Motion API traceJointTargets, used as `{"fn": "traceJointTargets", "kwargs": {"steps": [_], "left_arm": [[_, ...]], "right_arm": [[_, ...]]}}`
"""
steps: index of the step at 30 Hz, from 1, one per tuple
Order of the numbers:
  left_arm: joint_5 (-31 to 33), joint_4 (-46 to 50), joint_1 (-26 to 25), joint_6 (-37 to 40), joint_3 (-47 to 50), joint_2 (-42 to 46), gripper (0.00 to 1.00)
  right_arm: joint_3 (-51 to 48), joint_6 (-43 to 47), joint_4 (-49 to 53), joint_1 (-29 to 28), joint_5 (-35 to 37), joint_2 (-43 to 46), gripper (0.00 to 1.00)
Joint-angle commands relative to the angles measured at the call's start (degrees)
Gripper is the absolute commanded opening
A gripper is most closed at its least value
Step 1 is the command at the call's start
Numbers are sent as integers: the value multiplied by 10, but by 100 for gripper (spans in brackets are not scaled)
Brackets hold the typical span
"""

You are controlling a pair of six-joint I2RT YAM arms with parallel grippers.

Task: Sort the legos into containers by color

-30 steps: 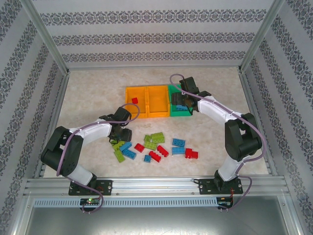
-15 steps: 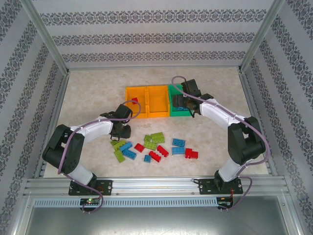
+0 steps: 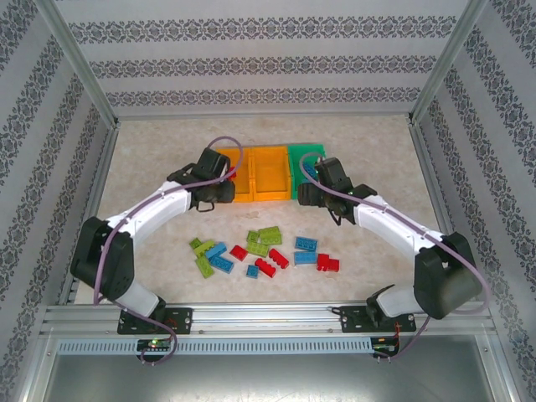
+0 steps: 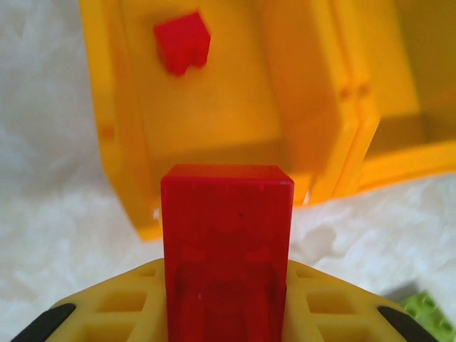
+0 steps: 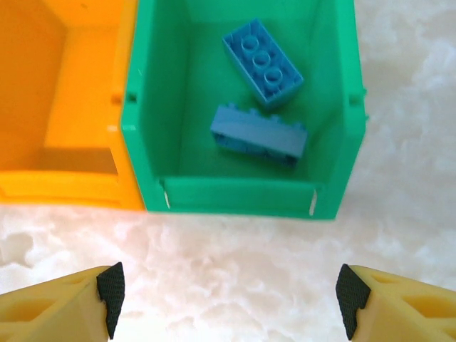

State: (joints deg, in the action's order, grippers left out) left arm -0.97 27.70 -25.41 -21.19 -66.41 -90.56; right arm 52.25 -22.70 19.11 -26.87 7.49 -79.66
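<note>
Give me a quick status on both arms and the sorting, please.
Left gripper shut on red brick, just short of left orange bin. Right gripper open, empty, facing green bin. Nothing blocking either.

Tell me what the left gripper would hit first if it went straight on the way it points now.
Probably the left orange bin: the left gripper, shut on a red brick, aims at its near wall and floor. Depth is unclear, so the brick might clear the rim first.
</note>
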Motion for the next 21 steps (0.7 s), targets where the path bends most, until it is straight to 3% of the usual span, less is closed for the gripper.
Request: {"fn": "traceJointTargets", "kwargs": {"steps": [1,10,15,21], "left_arm": [[20,29,0,3,-65,-67,25],[33,66,18,-12,-207,-195,28],[41,58,17,-23,-218,-199,49],[24,39,16,-24,-194,-179,75]], "right_arm": [[-32,-28,22,-8,3,32,80],[-104,-74,68,-33,2,110,80],[-119,-79,72,-35,-39,137,80],[-108,-99,96,-48,-61,101,83]]}}
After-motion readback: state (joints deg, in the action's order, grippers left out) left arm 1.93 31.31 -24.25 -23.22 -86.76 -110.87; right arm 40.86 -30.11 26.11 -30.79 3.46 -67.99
